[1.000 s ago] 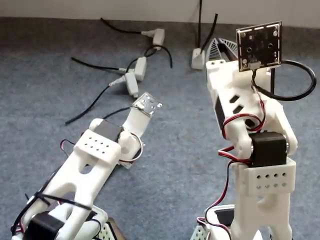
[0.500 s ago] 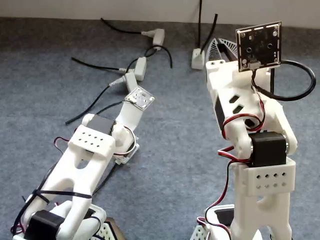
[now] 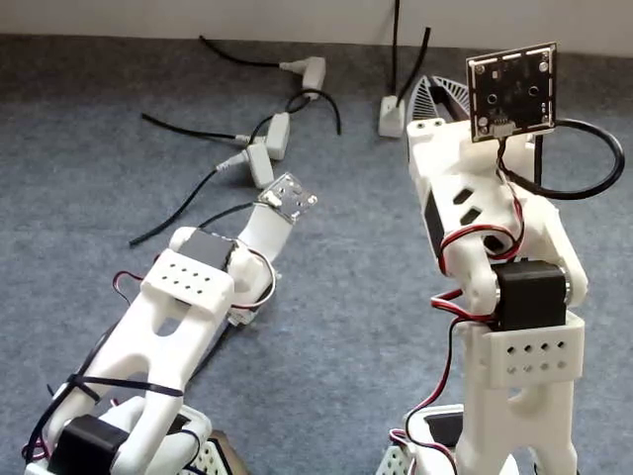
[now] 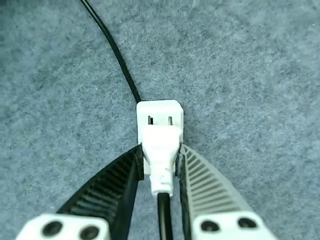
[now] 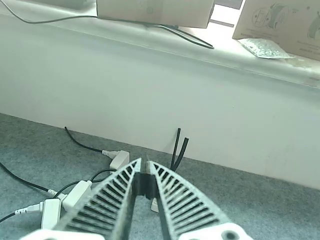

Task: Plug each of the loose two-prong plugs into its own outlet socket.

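My left gripper (image 4: 160,150) is shut on a white two-prong plug (image 4: 160,172), whose black cord runs back between the fingers. The plug's front end sits against a white outlet socket (image 4: 160,119) lying on the carpet, with two slots showing on its face. In the high view this arm's wrist (image 3: 287,196) hangs low over the carpet, just short of a joined white plug and socket (image 3: 259,163). A second white piece (image 3: 278,134) lies beyond it, and a plug joined to its socket farther off. My right gripper (image 5: 145,165) is held up in the air, shut and empty.
Grey carpet covers the floor up to a white wall (image 5: 150,90). Black cords (image 3: 178,210) trail across the carpet to the left. Another white plug (image 3: 392,114) sits by the wall, near the right arm's ribbed finger (image 3: 431,94). The right arm's body (image 3: 504,277) stands tall at the right.
The left arm's wrist shifted away and to the left, then came back slightly to the right, still low over the cords. The right arm has stayed still.
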Action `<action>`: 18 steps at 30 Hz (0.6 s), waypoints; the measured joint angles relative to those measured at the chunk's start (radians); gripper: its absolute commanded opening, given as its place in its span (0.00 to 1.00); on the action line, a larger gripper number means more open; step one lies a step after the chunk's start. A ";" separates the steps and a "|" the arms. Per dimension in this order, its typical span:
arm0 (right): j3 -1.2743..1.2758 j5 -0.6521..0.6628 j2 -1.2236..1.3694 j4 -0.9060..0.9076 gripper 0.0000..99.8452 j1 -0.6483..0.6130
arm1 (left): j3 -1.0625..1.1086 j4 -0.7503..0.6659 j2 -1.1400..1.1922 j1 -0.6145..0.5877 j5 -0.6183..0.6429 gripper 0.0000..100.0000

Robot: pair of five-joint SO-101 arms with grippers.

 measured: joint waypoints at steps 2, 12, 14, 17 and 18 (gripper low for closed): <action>0.000 0.000 0.000 0.000 0.01 0.000 | 0.000 -0.006 0.000 0.002 -0.003 0.01; 0.000 0.000 0.000 0.000 0.01 0.002 | 0.008 -0.006 0.000 0.002 -0.006 0.01; 0.000 0.000 0.000 0.000 0.01 0.000 | 0.008 -0.006 0.000 0.002 -0.006 0.01; 0.000 0.000 0.000 0.000 0.01 -0.002 | 0.018 -0.008 0.002 0.000 -0.012 0.01; 0.000 0.000 0.000 0.000 0.01 -0.002 | 0.018 -0.008 0.003 0.000 -0.021 0.01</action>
